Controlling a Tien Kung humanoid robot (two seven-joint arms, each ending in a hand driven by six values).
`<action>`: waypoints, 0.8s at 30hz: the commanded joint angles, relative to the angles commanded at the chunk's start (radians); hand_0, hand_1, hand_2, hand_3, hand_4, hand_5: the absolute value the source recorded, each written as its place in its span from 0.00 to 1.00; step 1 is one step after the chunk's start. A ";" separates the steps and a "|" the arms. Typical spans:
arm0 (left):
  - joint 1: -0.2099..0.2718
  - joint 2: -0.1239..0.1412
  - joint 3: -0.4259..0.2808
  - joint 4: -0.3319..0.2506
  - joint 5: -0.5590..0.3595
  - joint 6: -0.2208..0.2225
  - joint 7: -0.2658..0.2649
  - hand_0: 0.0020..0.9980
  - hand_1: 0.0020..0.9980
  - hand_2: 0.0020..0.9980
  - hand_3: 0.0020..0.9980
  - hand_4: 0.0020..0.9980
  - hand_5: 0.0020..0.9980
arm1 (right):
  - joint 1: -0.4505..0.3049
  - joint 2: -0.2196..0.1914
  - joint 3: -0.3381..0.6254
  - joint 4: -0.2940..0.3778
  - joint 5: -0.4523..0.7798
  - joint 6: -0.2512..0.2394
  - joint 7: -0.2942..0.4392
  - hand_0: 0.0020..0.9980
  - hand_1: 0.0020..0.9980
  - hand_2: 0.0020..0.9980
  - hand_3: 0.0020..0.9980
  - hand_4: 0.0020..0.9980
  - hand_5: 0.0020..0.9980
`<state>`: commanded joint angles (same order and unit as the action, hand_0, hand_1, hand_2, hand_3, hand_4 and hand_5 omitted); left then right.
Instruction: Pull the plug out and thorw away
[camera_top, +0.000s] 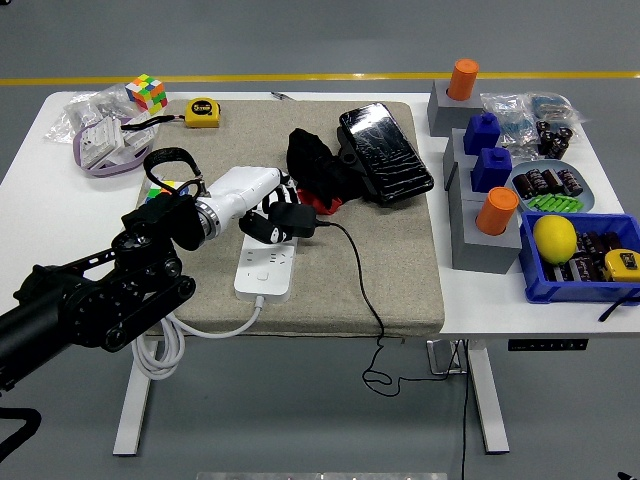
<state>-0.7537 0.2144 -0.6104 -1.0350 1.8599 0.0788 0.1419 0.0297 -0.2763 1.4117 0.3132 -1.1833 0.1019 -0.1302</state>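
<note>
White surface (20, 180) carried a beige mat (400, 270) over most of its middle. From the left edge a black arm (90, 300) reached in over the mat, ending in the left hand (262, 205), pale at the wrist with dark fingers (272, 226). Those fingers were curled tight round the plug (298, 222), a black adapter held just above the far end of the strip (265, 270), a white power strip lying on the mat; whether the plug touched the strip could not be told. A thin black cord (355, 275) ran from the plug across the mat and off the near edge. A white cable (215, 332) left the strip's near end and looped down by the table leg.

Behind the hand lay dark cloth (315, 165) and beside it a black case (385, 152). At the right stood grey blocks (480, 245) with orange and blue pegs, and a blue bin (580, 285) holding a lemon (554, 239). Far left sat a tape measure (204, 111) and a cube (146, 93)
</note>
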 joint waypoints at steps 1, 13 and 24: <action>0.001 0.000 -0.002 -0.009 0.012 0.005 -0.002 0.32 0.36 0.41 0.53 0.73 0.00 | 0.000 0.000 0.001 0.000 0.000 0.000 0.000 0.62 0.66 0.68 0.63 0.99 0.52; 0.007 -0.043 0.065 -0.091 -0.078 0.048 -0.033 0.33 0.37 0.42 0.54 0.75 0.00 | 0.000 0.001 -0.007 0.000 0.003 0.001 0.000 0.62 0.66 0.68 0.63 0.99 0.52; -0.017 -0.099 0.157 0.047 -0.134 0.017 -0.040 0.57 0.59 0.56 0.58 0.82 0.00 | 0.000 0.001 -0.010 -0.002 0.004 0.002 0.000 0.62 0.66 0.68 0.63 0.99 0.52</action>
<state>-0.7708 0.1154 -0.4537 -0.9875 1.7263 0.0961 0.1014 0.0298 -0.2752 1.4014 0.3112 -1.1792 0.1035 -0.1306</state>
